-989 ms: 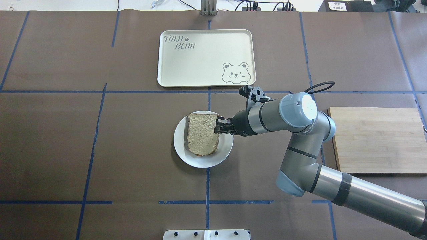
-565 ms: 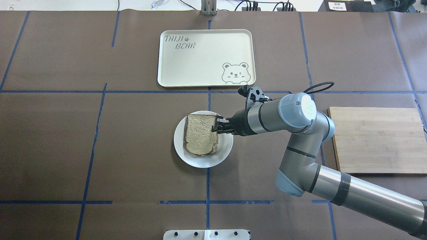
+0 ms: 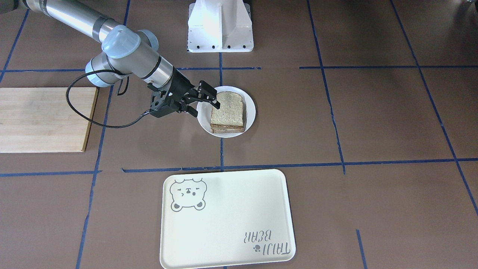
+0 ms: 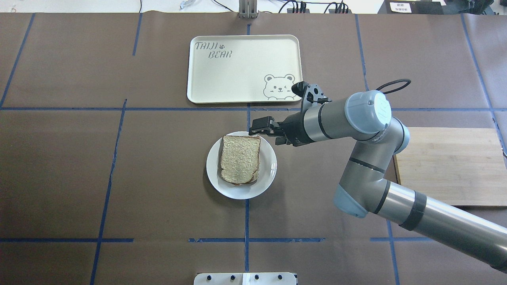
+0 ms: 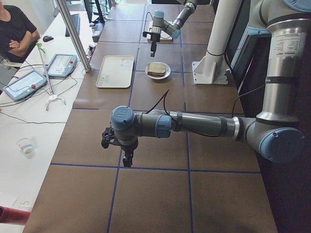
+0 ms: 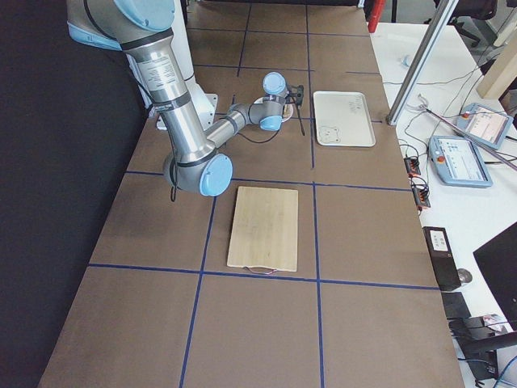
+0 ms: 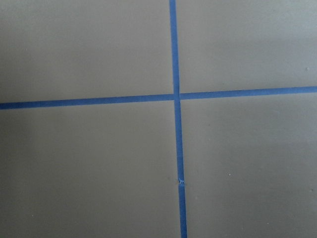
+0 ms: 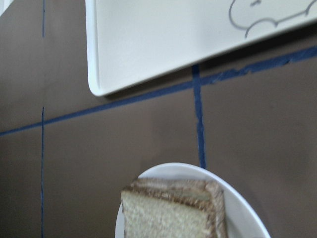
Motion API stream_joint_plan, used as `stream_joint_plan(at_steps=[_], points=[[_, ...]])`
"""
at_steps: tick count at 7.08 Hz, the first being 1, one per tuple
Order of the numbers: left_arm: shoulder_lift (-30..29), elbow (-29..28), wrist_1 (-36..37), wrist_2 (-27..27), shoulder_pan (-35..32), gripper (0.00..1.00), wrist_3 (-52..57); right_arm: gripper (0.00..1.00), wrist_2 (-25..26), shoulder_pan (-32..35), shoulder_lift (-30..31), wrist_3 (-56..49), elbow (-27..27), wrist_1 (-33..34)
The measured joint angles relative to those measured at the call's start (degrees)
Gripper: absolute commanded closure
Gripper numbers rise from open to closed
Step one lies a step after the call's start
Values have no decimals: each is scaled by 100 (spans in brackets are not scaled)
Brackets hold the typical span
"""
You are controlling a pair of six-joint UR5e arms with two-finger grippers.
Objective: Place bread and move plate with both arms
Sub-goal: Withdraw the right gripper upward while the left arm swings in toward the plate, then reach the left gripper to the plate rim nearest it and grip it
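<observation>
The bread [image 4: 239, 158] is a pale slice with a dark crust. It lies flat on the small white plate [image 4: 266, 176] at the table's middle, on top of another slice. It also shows in the front view [image 3: 227, 109] and the right wrist view [image 8: 168, 215]. My right gripper [image 4: 259, 126] is open and empty. It hangs just above the plate's far right rim, clear of the bread. My left gripper [image 5: 126, 158] shows only in the left side view, well above bare table far from the plate. I cannot tell if it is open or shut.
A cream tray [image 4: 237, 71] with a bear drawing lies beyond the plate. A wooden cutting board [image 4: 447, 166] lies to the right, partly under my right arm. The white pedestal base [image 3: 220, 26] stands in front of the plate. Blue tape lines cross the brown table.
My right gripper let go of the bread, then rose and drew back toward the tray. The bread settled flat on the plate.
</observation>
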State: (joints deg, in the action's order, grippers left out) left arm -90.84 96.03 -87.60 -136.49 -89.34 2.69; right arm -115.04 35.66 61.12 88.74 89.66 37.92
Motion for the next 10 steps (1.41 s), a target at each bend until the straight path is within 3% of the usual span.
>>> stream_joint_plan(at_steps=[1,3,6,8,10], points=[[-12,225,-122,-176,142,0,-221,0,-277,419,180,-47,183,180],[-26,809,-888,-416,803,0,-2042,0,-430,987,687,-777,785,993],[-122,963,-3203,-291,2033,0,-5567,0,-262,1559,943,-3032,1592,3508],[-491,926,-4126,408,2810,0,-7308,0,-120,1871,998,-4561,2060,5133],[-760,774,-5021,1440,3702,0,-8686,0,-246,2286,1255,-5733,2322,5793]])
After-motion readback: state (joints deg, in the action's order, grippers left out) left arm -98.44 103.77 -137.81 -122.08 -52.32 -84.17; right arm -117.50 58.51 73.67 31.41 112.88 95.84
